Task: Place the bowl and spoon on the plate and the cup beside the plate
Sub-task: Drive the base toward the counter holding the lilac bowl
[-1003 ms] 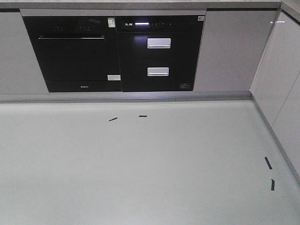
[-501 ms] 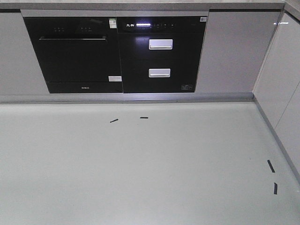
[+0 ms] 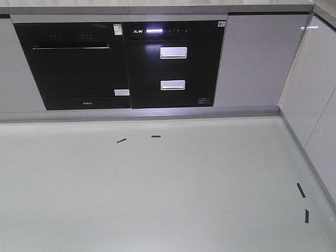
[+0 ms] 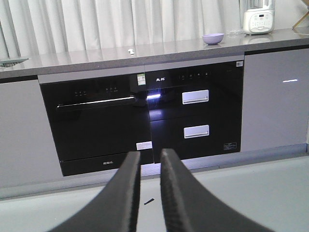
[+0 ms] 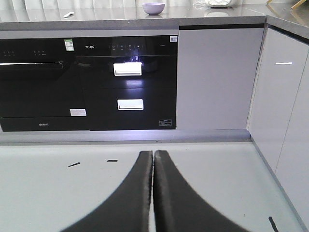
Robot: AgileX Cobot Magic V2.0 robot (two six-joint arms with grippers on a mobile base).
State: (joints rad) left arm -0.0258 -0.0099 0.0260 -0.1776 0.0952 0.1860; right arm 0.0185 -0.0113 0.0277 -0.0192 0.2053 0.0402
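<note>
Closest to each wrist camera, dark fingers fill the lower frame: the left hand (image 4: pixel 150 157) holds its two fingers a narrow slit apart with nothing between them, while the right hand (image 5: pixel 153 154) has its fingers pressed together, gripping nothing. Ahead of both lies a pale grey floor (image 3: pixel 168 199) marked with short black tape strips (image 3: pixel 122 140) — one pair near the cabinets, another toward the right wall. Past the floor stands a run of grey cabinets (image 3: pixel 252 58), with a black built-in oven (image 3: pixel 79 68) on the left. Just beside the oven on its right is a black two-drawer appliance (image 3: pixel 173 65) with white handles and a lit display. Along the top runs the grey surface (image 4: pixel 96 58), where the lilac bowl (image 4: pixel 213 38) sits upright, well to the right of the spoon (image 4: pixel 130 50) — a pale sliver too small for detail. Farther right on that surface stands a white kitchen machine (image 4: pixel 258 19), and white curtains (image 4: pixel 96 21) hang behind.
</note>
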